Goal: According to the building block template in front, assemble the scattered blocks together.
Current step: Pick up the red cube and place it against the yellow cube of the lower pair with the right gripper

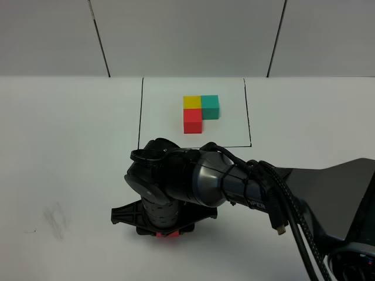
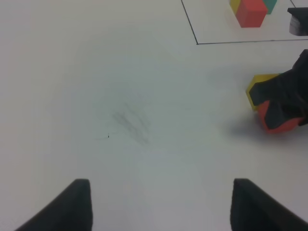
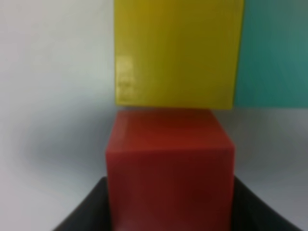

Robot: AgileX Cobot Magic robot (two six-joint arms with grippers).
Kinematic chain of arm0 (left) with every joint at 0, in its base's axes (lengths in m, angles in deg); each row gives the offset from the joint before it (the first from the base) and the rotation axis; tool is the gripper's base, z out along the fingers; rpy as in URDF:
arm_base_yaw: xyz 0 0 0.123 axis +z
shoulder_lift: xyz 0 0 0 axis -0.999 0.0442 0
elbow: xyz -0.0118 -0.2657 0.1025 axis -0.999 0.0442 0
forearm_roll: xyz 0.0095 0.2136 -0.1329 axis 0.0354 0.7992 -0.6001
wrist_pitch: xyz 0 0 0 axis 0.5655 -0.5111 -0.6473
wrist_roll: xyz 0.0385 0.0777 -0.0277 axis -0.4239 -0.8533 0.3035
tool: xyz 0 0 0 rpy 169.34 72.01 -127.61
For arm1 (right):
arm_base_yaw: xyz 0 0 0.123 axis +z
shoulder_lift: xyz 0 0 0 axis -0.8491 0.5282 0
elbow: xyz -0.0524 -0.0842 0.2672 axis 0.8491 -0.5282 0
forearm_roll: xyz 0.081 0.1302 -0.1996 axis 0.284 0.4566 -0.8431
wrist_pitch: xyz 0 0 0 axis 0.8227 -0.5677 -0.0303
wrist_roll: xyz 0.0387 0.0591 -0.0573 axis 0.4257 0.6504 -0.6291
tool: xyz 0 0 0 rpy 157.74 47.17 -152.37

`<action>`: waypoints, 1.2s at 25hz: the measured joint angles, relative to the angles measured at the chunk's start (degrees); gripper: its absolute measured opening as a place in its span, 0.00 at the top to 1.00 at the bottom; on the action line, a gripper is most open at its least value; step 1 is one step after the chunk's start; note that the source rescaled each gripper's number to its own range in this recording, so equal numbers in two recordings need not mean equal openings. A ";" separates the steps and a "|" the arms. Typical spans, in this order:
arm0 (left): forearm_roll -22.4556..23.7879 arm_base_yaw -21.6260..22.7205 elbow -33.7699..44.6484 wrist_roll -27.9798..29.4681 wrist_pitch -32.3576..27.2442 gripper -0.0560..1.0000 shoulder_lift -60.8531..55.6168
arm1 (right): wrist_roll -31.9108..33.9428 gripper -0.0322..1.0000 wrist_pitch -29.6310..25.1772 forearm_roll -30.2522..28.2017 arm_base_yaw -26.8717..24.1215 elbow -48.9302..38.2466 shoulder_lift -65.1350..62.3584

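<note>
The building block template [image 1: 199, 112] is a joined yellow, teal and red L inside a thin black rectangle at the back centre; it also shows in the left wrist view [image 2: 250, 12]. My right gripper [image 1: 168, 232] reaches across to the front left, points down, and is shut on the red block [image 3: 168, 163]. The red block touches the yellow block [image 3: 178, 53], and the teal block [image 3: 274, 53] sits flush beside the yellow one. In the high view the arm hides these blocks except a sliver of red [image 1: 170, 235]. My left gripper [image 2: 171, 207] is open and empty over bare table.
The white table has a faint grey smudge [image 1: 55, 219] at the front left, also in the left wrist view [image 2: 130, 122]. The right arm and its cables [image 1: 281, 199] cross the front right. The black rectangle line [image 1: 140, 111] lies just behind the right wrist.
</note>
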 joint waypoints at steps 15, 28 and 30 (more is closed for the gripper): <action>0.00 0.00 0.00 0.00 0.00 0.61 0.00 | -1.54 0.95 -8.19 1.45 -0.16 7.98 4.89; 0.00 0.00 0.00 0.00 0.00 0.61 0.00 | -0.57 0.95 -9.19 1.50 -1.03 8.17 4.89; 0.00 0.00 0.00 0.00 0.00 0.61 0.00 | -0.62 0.95 -8.61 1.50 -1.03 8.17 4.89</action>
